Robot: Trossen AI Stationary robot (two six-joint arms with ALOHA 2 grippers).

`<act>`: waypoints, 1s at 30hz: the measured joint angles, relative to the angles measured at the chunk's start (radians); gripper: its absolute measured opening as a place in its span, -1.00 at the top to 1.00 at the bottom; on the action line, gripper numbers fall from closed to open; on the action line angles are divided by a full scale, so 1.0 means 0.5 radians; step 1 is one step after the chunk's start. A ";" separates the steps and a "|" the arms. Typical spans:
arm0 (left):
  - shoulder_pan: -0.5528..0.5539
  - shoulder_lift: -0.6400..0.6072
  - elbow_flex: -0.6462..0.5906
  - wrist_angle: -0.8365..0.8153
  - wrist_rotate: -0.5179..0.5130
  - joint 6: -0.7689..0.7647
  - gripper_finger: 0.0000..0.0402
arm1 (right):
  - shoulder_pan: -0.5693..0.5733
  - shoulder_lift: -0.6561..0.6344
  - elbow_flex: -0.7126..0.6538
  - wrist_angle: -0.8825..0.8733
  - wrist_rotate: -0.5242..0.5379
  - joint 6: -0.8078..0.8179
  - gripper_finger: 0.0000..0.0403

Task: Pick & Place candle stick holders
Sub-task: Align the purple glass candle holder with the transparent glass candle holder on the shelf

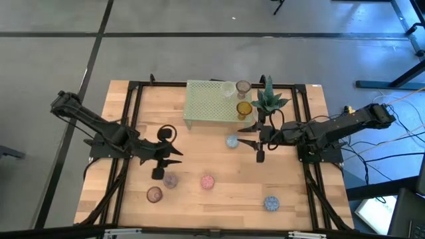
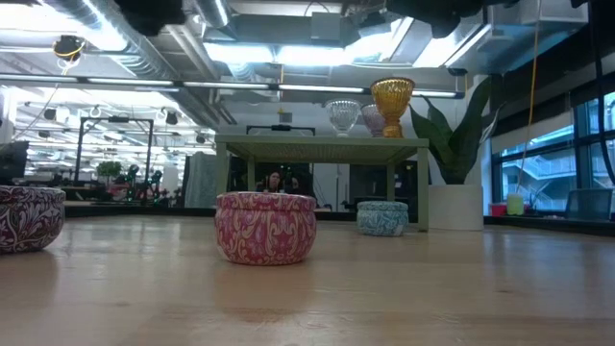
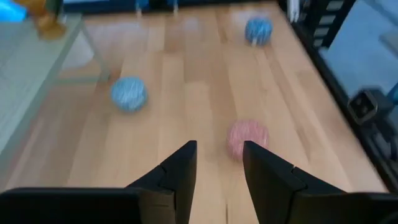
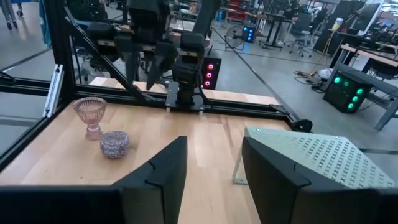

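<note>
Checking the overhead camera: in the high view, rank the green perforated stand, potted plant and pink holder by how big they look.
1. Green perforated stand, clearly largest.
2. Potted plant.
3. Pink holder, smallest.

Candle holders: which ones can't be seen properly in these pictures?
- Low view: mauve holder is half hidden behind the amber holder.
- Low view: patterned holder is cut off by the left edge.
- High view: clear holder barely shows against the pale stand.

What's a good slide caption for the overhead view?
Three holders on the green stand, five on the table; both end effectors hover empty.
</note>
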 joint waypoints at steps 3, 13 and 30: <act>-0.063 -0.110 0.043 -0.243 -0.013 -0.140 0.37 | 0.000 0.000 0.001 0.000 0.000 0.000 0.21; -0.324 -0.369 0.044 -0.914 -0.241 -0.475 0.37 | 0.000 0.000 0.001 -0.006 0.000 0.009 0.21; -0.912 -0.636 -0.505 -0.867 -0.155 -1.125 0.37 | 0.000 0.070 0.001 -0.085 -0.001 0.167 0.21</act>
